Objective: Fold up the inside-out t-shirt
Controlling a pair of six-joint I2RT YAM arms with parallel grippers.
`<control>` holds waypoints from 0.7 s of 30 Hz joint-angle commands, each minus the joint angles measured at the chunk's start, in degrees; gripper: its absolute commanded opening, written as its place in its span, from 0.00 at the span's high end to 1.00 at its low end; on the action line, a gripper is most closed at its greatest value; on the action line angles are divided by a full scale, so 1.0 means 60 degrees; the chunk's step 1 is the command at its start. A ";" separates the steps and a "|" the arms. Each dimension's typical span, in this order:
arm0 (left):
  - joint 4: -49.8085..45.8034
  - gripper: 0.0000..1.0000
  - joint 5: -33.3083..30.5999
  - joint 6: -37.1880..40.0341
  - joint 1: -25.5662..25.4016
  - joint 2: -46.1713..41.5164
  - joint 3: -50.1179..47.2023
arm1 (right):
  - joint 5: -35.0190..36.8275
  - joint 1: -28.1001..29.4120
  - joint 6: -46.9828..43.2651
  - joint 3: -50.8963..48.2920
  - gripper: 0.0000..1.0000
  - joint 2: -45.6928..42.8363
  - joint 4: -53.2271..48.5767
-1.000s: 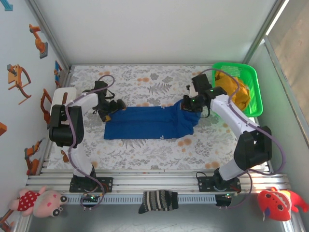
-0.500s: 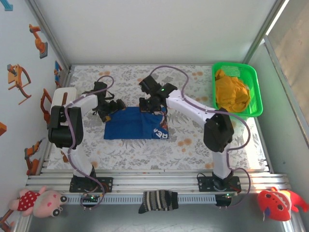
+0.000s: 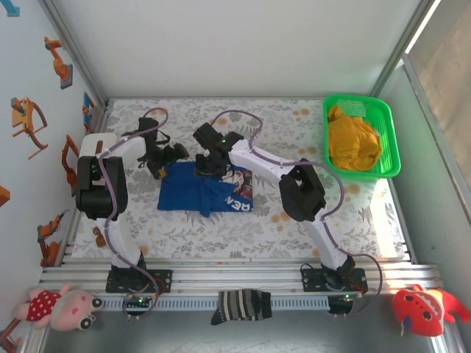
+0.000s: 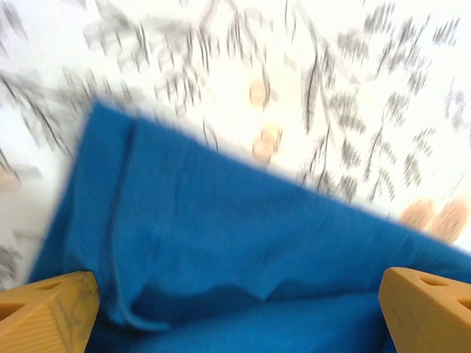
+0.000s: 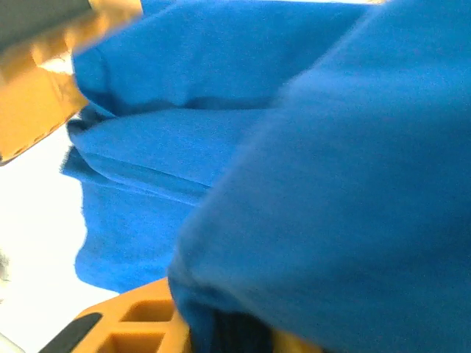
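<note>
The inside-out t-shirt [image 3: 193, 193], royal blue, lies folded left of the table's centre, with white lettering [image 3: 240, 195] on its turned-over right part. My right gripper [image 3: 208, 165] sits low over the shirt's far edge. In the right wrist view a thick fold of the shirt [image 5: 331, 184] drapes over my right gripper [image 5: 228, 334]. Its jaws stand a little apart, with a dark hollow under the cloth. My left gripper [image 3: 168, 156] hovers at the shirt's far left corner. In the left wrist view it [image 4: 235, 316] is wide open above the blue cloth [image 4: 221, 220], touching nothing.
A green basket [image 3: 391, 158] at the far right holds a mustard-yellow garment [image 3: 353, 143]. A dark striped sock [image 3: 241, 305] lies on the front rail between the arm bases. Plush toys [image 3: 59, 307] [image 3: 423, 309] sit at the near corners. Floral table cover [image 3: 309, 213] surrounds the shirt.
My right arm swung far left, carrying the shirt's right end over its left half, so the shirt is now about half as long with lettering showing. The right jaws loosened. The left gripper edged back.
</note>
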 commanded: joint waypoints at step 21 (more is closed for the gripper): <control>-0.1093 0.03 0.0760 0.0580 -0.0009 -0.3354 -0.0582 | -0.1023 -0.2764 -0.0556 -0.5547 0.52 -0.4452 0.3390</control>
